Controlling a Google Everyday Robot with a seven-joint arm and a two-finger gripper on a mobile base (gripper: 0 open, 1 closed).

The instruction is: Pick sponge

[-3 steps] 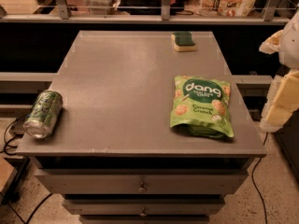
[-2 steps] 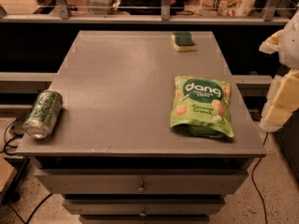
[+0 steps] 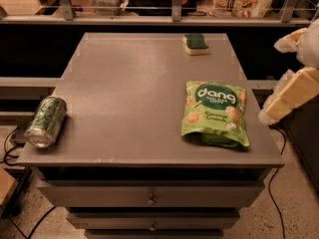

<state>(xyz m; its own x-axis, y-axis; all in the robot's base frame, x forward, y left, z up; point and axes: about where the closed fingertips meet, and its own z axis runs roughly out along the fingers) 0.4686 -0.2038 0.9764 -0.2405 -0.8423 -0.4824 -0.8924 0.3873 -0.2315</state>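
Observation:
The sponge [image 3: 195, 44], a small block with a dark green top over pale yellow foam, lies flat at the far edge of the grey table [image 3: 129, 88], right of centre. My gripper [image 3: 273, 79] hangs at the right edge of the view, just off the table's right side, well in front of and to the right of the sponge. Its two pale yellow fingers [image 3: 291, 94] stand apart with nothing between them.
A bright green "dang" snack bag [image 3: 214, 112] lies on the table's right front, between the gripper and the table's middle. A green drink can [image 3: 46, 121] lies on its side at the left front edge. Drawers [image 3: 149, 195] are below, and a railing with shelves [image 3: 174, 6] is behind.

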